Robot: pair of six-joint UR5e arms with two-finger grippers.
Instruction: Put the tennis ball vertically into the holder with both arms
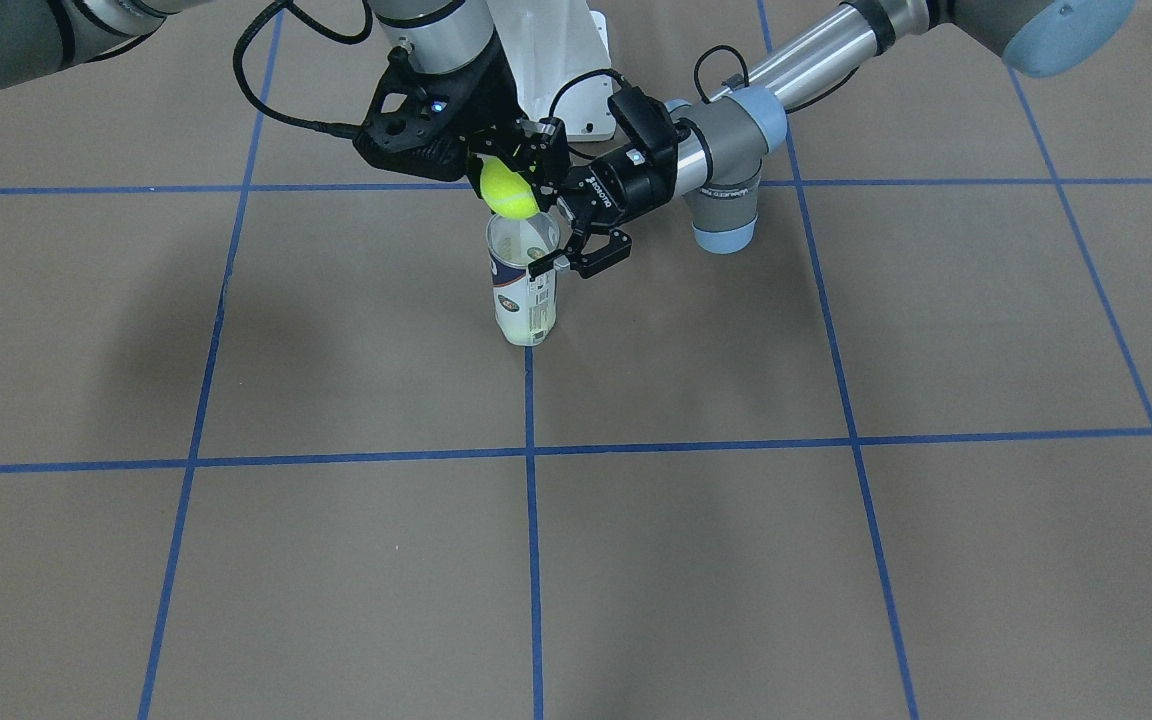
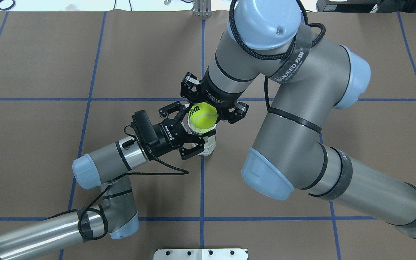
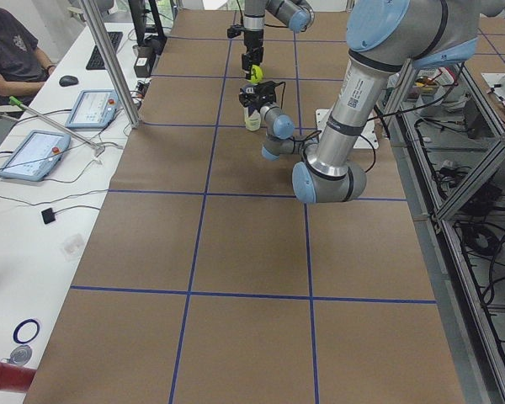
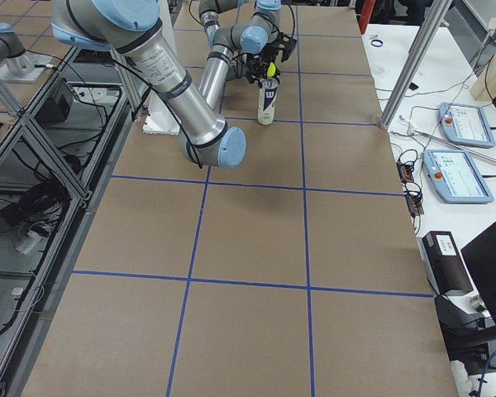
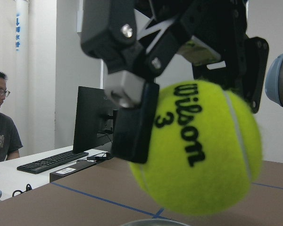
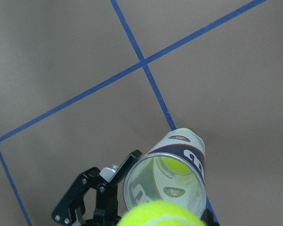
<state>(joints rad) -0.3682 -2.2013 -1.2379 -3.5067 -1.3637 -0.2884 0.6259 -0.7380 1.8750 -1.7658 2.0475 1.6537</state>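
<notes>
The tennis ball (image 1: 508, 190) hangs just above the open mouth of the holder (image 1: 524, 290). Its underside is close over the metal rim and it is not yet inside. The fingers (image 5: 134, 122) of the right gripper (image 2: 203, 116) pinch the ball on opposite sides, and that gripper points straight down from above. The print "Wilson 3" on the ball faces the left wrist camera.

The holder stands upright on the brown table (image 1: 336, 350), on a blue tape line (image 1: 532, 560). A second ball (image 6: 172, 163) lies at its bottom.

The left gripper (image 2: 194, 131) reaches in roughly level from the robot's left. Its fingers (image 6: 122, 169) clasp the holder's upper part, one on the near wall and one on the far wall, just below the rim and the hanging ball.
</notes>
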